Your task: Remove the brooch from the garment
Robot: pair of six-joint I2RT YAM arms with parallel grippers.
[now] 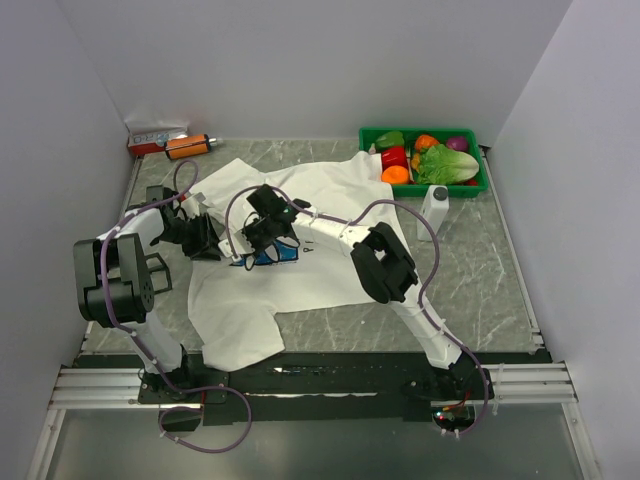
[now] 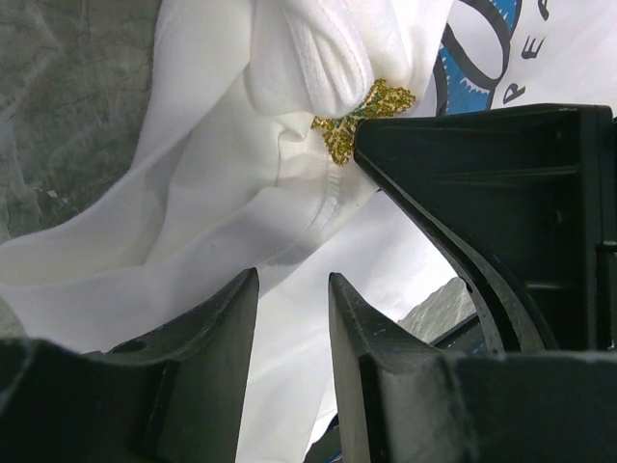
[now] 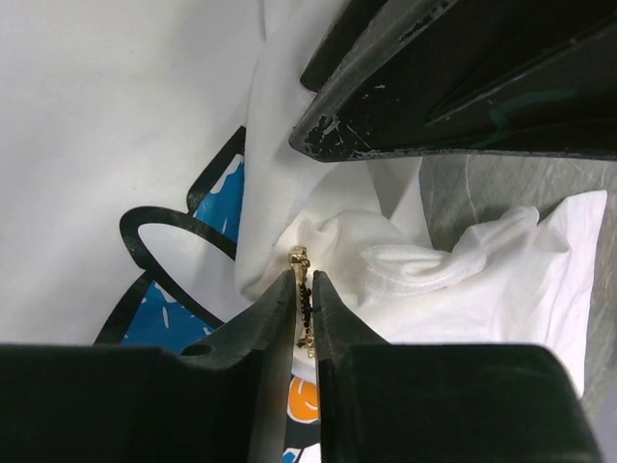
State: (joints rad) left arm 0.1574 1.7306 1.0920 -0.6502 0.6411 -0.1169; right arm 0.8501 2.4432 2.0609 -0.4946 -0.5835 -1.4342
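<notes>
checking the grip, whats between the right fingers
The gold brooch sits edge-on between the right fingers, its top poking out against bunched white garment. The lower part and any pin are hidden by the fingers.

Counter (image 1: pixel 480 270): grey, marble-patterned surface enclosed by pale walls.
Green tray (image 1: pixel 424 190): stood at the far right corner of the counter, holding toy produce.
Tray contents: a leafy green lettuce (image 1: pixel 447 166), an orange fruit (image 1: pixel 395 174), a red item (image 1: pixel 394 157) and a purple item (image 1: pixel 457 144).
White bottle (image 1: pixel 434 211): stood upright just in front of the tray.
Red-and-white box (image 1: pixel 155 136): lay at the far left corner.
Orange cylinder (image 1: pixel 187 147): lay on its side just beside the box.
</notes>
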